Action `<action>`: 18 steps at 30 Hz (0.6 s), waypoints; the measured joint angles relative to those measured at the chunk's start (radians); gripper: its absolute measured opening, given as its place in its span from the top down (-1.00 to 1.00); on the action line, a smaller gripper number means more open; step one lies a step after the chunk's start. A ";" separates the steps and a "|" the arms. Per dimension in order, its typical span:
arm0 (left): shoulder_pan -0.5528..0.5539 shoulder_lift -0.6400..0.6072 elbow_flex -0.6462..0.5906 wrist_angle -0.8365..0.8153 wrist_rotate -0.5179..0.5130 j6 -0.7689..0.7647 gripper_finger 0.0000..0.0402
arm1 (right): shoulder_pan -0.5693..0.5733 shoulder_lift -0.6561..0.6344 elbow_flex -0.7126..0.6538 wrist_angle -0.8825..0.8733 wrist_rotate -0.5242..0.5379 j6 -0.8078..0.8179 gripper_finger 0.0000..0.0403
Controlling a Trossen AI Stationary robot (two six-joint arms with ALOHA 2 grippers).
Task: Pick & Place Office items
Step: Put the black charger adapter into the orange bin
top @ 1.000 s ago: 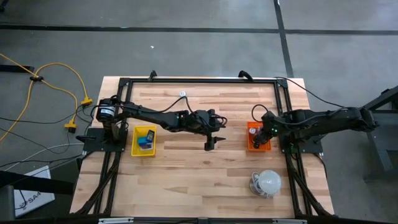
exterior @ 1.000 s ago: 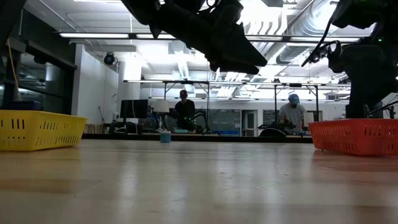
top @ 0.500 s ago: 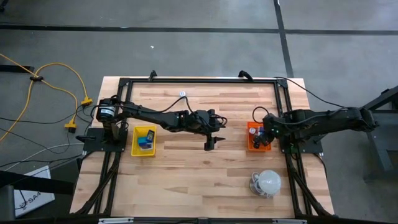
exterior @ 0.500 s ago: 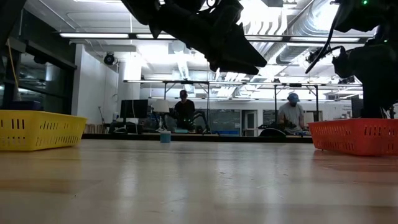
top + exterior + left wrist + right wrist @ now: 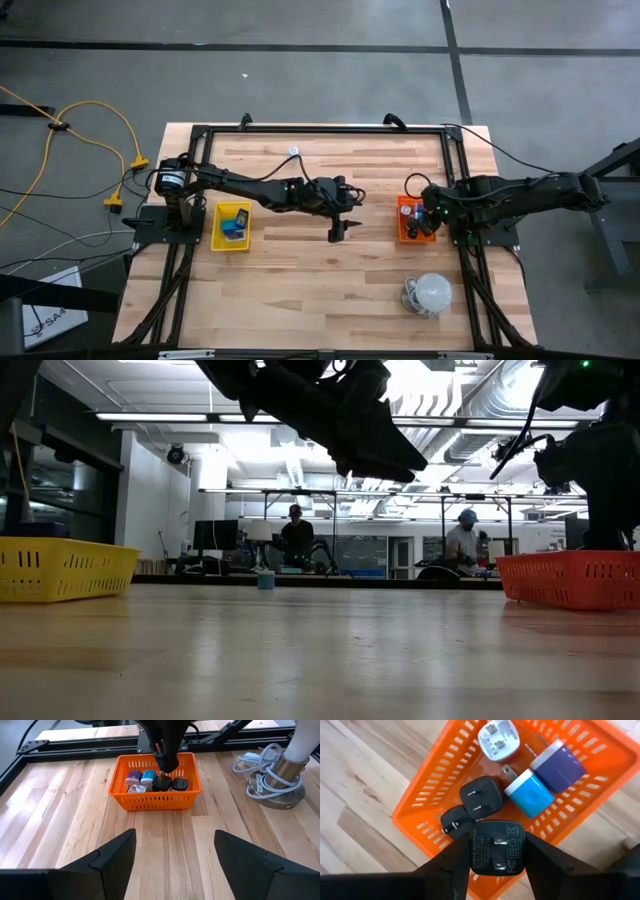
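Observation:
My right gripper [image 5: 497, 851] hovers over the orange tray [image 5: 427, 795] at the table's right, shut on a small black plug block [image 5: 497, 840]. Inside the tray lie a white round piece [image 5: 499, 740], a purple block [image 5: 559, 766], a blue block [image 5: 531, 794] and two black blocks [image 5: 481, 797]. My left gripper [image 5: 338, 232] hangs open above the table's middle and touches nothing. The left wrist view shows the right gripper [image 5: 164, 762] over the tray [image 5: 155, 802]. My right gripper pinches the black block by two opposite side faces [image 5: 475, 851], one finger [image 5: 447, 865] on each side. Its fingers point down from above. The block's pronged face [image 5: 497, 847] is turned up toward the wrist. The block is lifted clear above the tray.
A yellow tray [image 5: 232, 227] holding blue pieces sits at the table's left. A white dome with a coiled cable [image 5: 432, 293] stands near the right near corner. A small white piece [image 5: 293, 151] lies by the far edge. Bare wood lies between the trays. People stand in the room behind.
My right gripper has shifted a little toward the table's near edge above the orange tray, still shut on the black block.

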 joint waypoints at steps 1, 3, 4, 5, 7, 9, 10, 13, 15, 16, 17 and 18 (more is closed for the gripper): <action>0.000 0.000 0.000 -0.003 0.000 0.000 -0.31 | 0.000 0.000 0.000 0.000 -0.006 -0.001 0.26; 0.000 0.000 0.000 -0.003 0.000 0.000 -0.31 | 0.000 0.000 0.000 0.000 -0.008 -0.001 0.26; 0.000 0.000 0.000 -0.003 0.000 0.000 -0.31 | 0.000 0.000 0.000 0.000 -0.010 -0.001 0.26; 0.000 0.000 0.000 -0.003 0.000 0.000 -0.31 | 0.000 0.000 0.000 0.000 -0.012 -0.001 0.26; 0.000 0.000 0.000 -0.003 0.000 0.000 -0.31 | 0.000 0.000 0.000 0.000 -0.013 -0.001 0.25; 0.000 0.000 0.000 -0.003 0.000 0.000 -0.31 | 0.000 0.000 0.000 0.000 -0.014 0.001 0.25; 0.000 0.000 0.000 -0.003 0.000 0.000 -0.31 | 0.000 0.001 0.000 0.000 -0.014 -0.001 0.25; 0.000 0.000 0.000 -0.004 0.000 0.000 -0.31 | 0.000 0.022 0.000 -0.001 -0.014 -0.008 0.25; 0.000 0.000 0.000 -0.004 0.000 0.000 -0.31 | 0.000 0.047 0.000 -0.002 -0.016 -0.013 0.25; 0.000 0.000 0.000 -0.004 0.000 0.000 -0.31 | 0.000 0.061 0.000 -0.002 -0.019 -0.018 0.25; 0.000 0.000 0.000 -0.004 0.000 0.000 -0.31 | 0.002 0.078 0.000 0.002 -0.023 -0.016 0.25; 0.000 0.000 0.000 -0.004 0.000 0.000 -0.31 | 0.006 0.094 -0.001 0.003 -0.057 -0.004 0.25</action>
